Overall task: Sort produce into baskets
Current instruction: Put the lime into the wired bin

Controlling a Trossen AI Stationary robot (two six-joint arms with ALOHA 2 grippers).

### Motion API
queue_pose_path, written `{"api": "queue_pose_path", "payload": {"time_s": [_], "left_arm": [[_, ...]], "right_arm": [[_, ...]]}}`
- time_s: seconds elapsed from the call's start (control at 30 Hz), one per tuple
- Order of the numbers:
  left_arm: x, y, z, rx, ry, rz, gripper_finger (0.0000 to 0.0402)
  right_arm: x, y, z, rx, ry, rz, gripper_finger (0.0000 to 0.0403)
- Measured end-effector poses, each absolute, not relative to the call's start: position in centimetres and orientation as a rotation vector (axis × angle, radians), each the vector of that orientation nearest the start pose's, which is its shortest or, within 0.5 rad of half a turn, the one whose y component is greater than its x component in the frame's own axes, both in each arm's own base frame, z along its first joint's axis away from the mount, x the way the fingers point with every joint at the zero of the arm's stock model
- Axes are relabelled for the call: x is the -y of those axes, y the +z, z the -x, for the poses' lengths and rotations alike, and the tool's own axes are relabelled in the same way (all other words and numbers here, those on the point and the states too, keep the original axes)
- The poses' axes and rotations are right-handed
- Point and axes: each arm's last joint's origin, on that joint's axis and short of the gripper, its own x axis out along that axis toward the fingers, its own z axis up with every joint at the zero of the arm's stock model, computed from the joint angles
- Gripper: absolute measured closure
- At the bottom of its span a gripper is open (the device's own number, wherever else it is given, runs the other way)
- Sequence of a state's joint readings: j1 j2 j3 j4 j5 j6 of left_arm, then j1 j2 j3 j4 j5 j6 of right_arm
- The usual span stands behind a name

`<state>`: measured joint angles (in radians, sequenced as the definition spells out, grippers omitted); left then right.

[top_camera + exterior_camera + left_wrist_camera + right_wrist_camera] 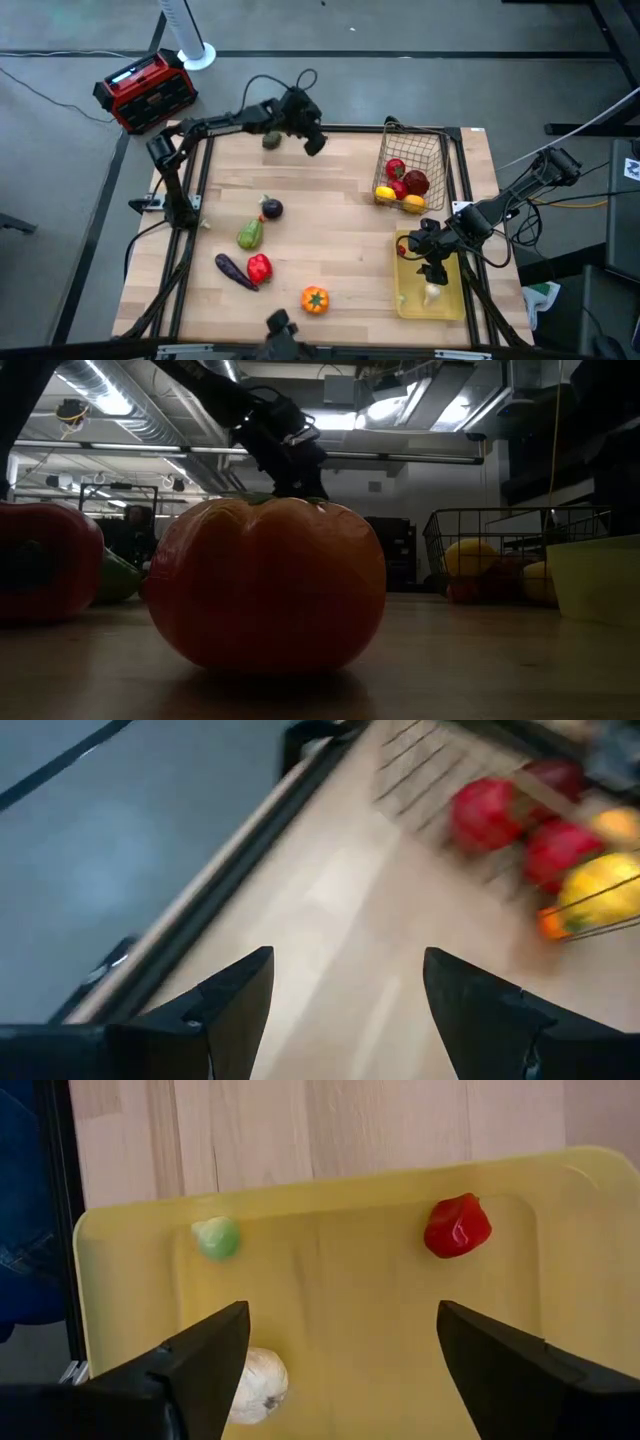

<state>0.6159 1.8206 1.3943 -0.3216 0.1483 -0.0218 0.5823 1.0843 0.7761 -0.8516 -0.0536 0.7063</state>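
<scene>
Six pieces of produce lie loose near the table's left and front edges, among them an orange tomato (315, 299), which looks light, hard and slick, best pinched across its middle. Right gripper (432, 268) hovers fingers apart over the yellow tray (447, 305); left gripper (311, 139), fingers apart and empty, hangs near the back edge beside the wire basket (430, 152).

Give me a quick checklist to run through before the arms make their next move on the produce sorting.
1. Right gripper open and empty above the yellow tray: ok.
2. White garlic lying in the tray, apart from the fingers: ok.
3. Left gripper open with nothing between its fingers: ok.
4. Left gripper clear of the wire basket, over bare table at the far edge: ok.
5. Produce still loose on the table, such as the orange tomato and the red pepper: not ok, sorting unfinished.
6. Which loose piece the left arm will take next: cannot tell.
</scene>
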Motion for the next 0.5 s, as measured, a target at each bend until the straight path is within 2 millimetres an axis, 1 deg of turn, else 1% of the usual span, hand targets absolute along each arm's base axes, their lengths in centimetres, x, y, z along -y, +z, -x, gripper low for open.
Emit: {"api": "queue_pose_path", "payload": {"time_s": [0.07,0.13,0.27,0.37,0.5], "left_arm": [[-23.9,25.1,-32.3,-0.755,0.495,0.302,0.0149],[-24.6,25.0,-31.1,-0.818,0.534,0.315,0.0149],[-25.8,24.0,-28.9,-0.932,0.577,0.364,0.0149],[-26.4,22.9,-27.3,-1.010,0.593,0.398,0.0149],[-27.2,22.1,-25.9,-1.065,0.611,0.381,0.0149]], "right_arm": [[-10.4,23.1,-15.5,-1.261,0.134,-0.302,0.0082],[-10.4,23.1,-15.5,-1.261,0.134,-0.302,0.0082],[-10.4,23.1,-15.5,-1.261,0.134,-0.302,0.0081],[-10.4,23.1,-15.5,-1.260,0.135,-0.302,0.0081],[-10.4,23.1,-15.5,-1.257,0.136,-0.303,0.0081]]}}
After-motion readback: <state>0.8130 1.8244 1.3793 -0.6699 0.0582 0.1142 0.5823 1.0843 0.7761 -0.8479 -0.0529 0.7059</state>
